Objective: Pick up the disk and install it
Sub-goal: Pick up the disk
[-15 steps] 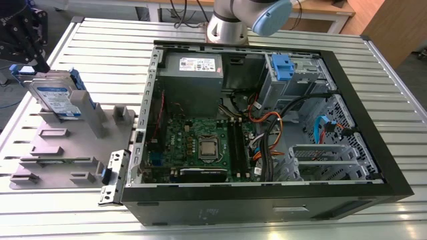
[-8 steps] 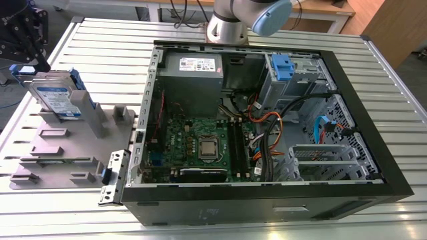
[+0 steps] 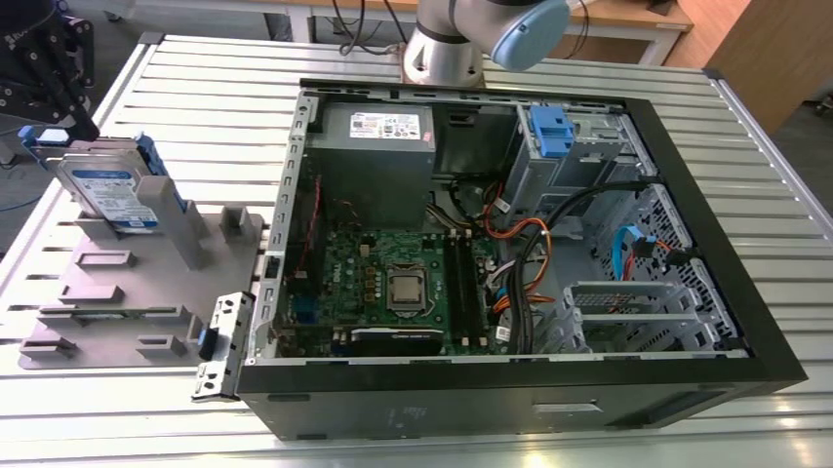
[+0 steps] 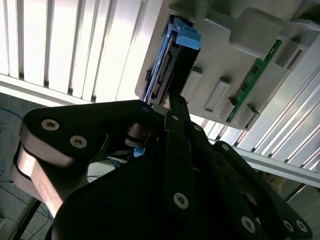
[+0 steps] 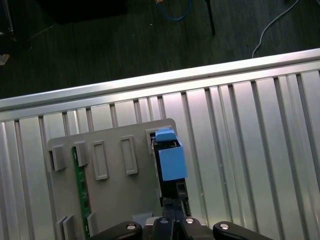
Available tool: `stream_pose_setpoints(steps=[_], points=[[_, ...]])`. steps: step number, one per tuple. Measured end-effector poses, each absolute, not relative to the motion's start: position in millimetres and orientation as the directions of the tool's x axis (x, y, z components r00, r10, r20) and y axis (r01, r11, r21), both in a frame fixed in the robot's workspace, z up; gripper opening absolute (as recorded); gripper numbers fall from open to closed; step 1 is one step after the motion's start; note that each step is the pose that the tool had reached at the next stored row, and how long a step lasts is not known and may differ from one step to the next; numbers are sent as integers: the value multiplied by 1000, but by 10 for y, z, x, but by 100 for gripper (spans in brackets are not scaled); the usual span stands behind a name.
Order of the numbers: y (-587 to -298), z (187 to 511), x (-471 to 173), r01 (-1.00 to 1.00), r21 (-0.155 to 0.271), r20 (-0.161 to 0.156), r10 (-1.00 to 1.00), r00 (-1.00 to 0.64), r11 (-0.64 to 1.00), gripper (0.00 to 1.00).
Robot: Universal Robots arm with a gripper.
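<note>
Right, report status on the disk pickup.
Gripper close against disk. Disk upright in grey holder, outside computer case. No obstruction seen.

Nothing legible but "DELL" on the motherboard. White-and-blue label [image 3: 107, 188] on the disk [image 3: 148, 207] and white sticker [image 3: 386, 125] on the power supply [image 3: 374, 180] both carry print, too small to make out.

Beneath the gripper [image 5: 174, 216] spreads a table [image 5: 240, 125] of pale aluminium slats, glaring white where light strikes them. Past the table edge ahead of the gripper lies a dark floor [image 5: 100, 50] with a blue cable [image 5: 177, 12] and a white cable [image 5: 280, 30]. In the exterior view, well away from the gripper, stand a wood-topped bench [image 3: 625, 12] and a brown wooden panel [image 3: 762, 58]
</note>
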State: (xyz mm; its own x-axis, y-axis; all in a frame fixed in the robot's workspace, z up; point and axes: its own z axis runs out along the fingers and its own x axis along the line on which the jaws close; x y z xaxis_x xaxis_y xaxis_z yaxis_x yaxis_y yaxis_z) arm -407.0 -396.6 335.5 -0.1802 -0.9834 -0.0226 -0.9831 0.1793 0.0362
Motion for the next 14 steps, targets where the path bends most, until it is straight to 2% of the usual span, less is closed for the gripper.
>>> stream_pose_setpoints(steps=[11,12,13,14], points=[[-3966,3355,-4070,-983,36,-23,-984,-179,178,11],[-3966,3355,-4069,-983,36,-23,-984,-179,178,11],[-3966,3355,-4069,-983,36,-23,-984,-179,178,17],[-3966,3355,-4070,-983,36,-23,-984,-179,178,17]])
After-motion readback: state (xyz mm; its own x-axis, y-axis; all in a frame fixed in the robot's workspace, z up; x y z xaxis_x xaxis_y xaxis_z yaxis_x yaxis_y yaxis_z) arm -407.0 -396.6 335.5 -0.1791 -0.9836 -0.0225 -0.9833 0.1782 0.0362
